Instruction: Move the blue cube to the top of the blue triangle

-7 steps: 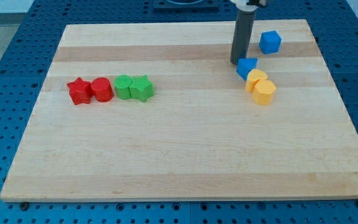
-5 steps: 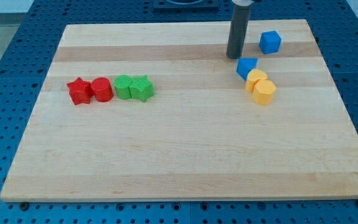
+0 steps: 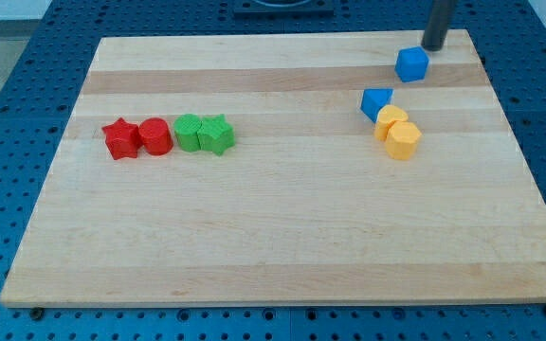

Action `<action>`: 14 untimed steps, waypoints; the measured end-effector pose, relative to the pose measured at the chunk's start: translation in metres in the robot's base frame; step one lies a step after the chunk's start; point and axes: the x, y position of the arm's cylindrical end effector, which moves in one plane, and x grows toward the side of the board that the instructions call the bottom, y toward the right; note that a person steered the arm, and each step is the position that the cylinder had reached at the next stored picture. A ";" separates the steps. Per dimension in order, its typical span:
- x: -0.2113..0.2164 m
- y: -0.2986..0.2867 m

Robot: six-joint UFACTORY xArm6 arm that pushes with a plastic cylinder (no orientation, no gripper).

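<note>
Camera view: 2 blue, 2 yellow, 2 green, 2 red blocks; no fingers, my tip [image 3: 433, 47] just above blue cube [image 3: 411, 64].

My tip [image 3: 434, 47] stands just above-right of the blue cube [image 3: 411, 64]; blue triangle [image 3: 376, 101] lies below.

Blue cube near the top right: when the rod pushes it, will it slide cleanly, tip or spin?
The blue cube sits flat and squat on the smooth wooden board, so it will probably slide rather than tip. My tip is just above and to the view's right of it; an off-centre push like that may well spin it. It looks small, rigid and probably light.
</note>
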 end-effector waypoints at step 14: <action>0.064 -0.070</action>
